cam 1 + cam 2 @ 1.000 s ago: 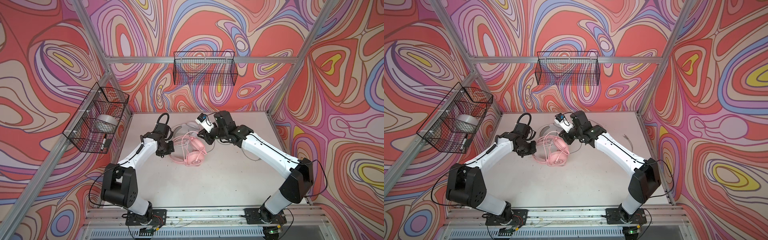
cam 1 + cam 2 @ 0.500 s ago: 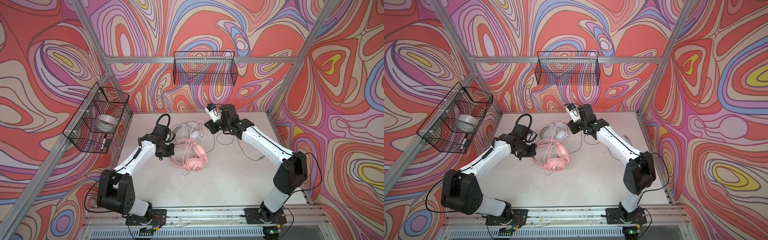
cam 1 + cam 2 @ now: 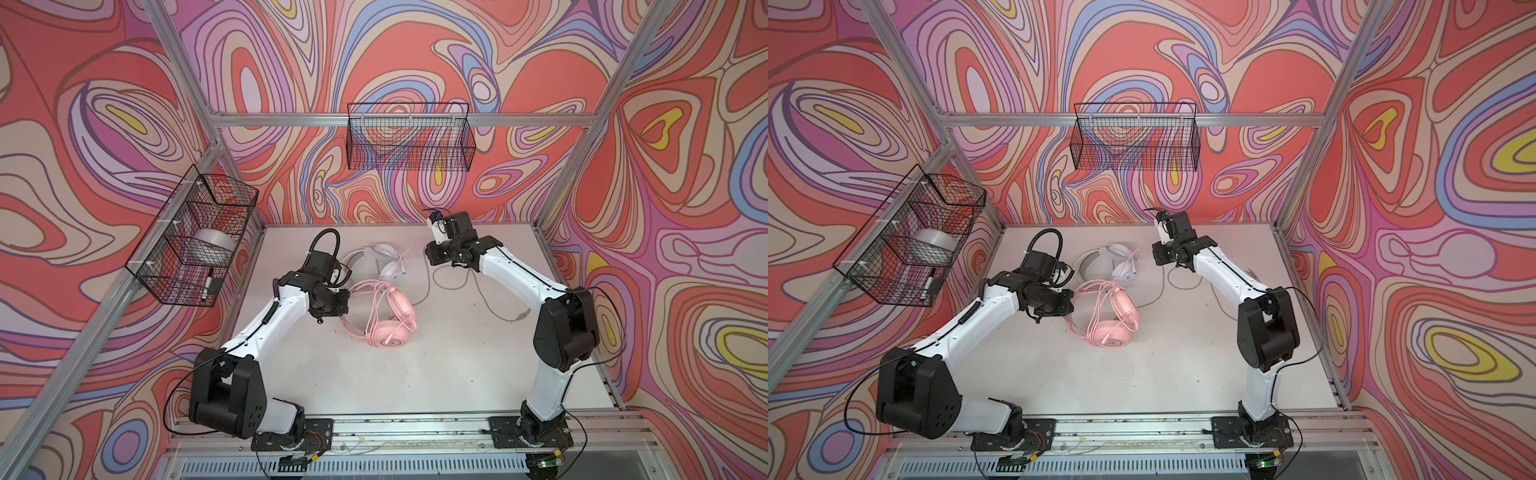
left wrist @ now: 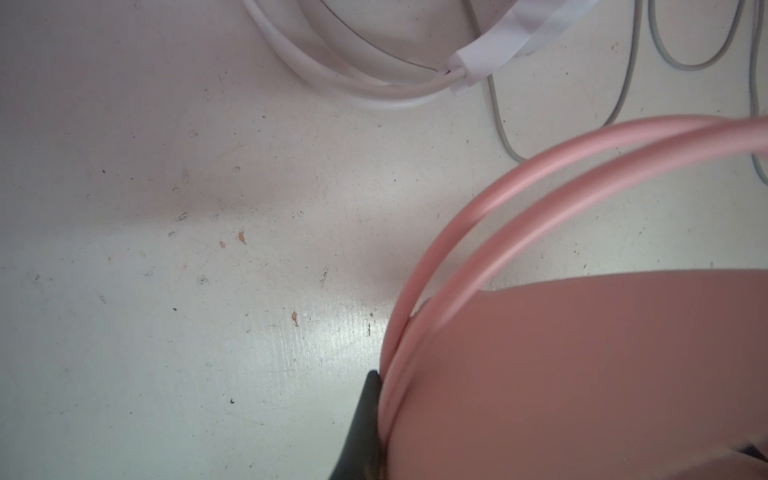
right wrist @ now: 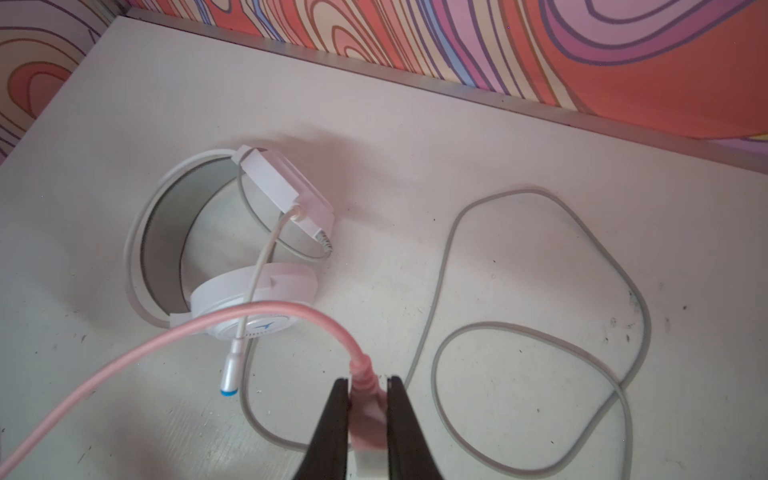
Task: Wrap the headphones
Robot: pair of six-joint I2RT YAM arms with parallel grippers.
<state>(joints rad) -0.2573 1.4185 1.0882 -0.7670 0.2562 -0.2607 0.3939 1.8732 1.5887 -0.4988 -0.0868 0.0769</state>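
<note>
The pink headphones (image 3: 390, 320) (image 3: 1113, 322) lie mid-table with pink cable looped over the earcups. My left gripper (image 3: 344, 296) (image 4: 390, 384) is shut on their pink headband (image 4: 453, 237); only one black finger (image 4: 365, 415) shows beside the band. My right gripper (image 3: 428, 251) (image 5: 368, 380) hovers near the back of the table, shut on the plug (image 5: 365, 399) of the pink cable (image 5: 257, 316), which runs slack back to the pink set. The white headphones (image 3: 382, 262) (image 5: 249, 299) lie behind the pink pair, their grey cable (image 3: 490, 303) (image 5: 540, 332) loose on the table.
A wire basket (image 3: 195, 245) on the left wall holds a tape roll (image 3: 212, 245) and a marker (image 3: 208, 284). Another wire basket (image 3: 409, 141) hangs on the back wall. Metal frame posts stand at the table's back corners.
My right gripper has carried the pink plug back and to the right, away from the pink headphones. The left gripper has shifted the pink headphones a little forward and right.
</note>
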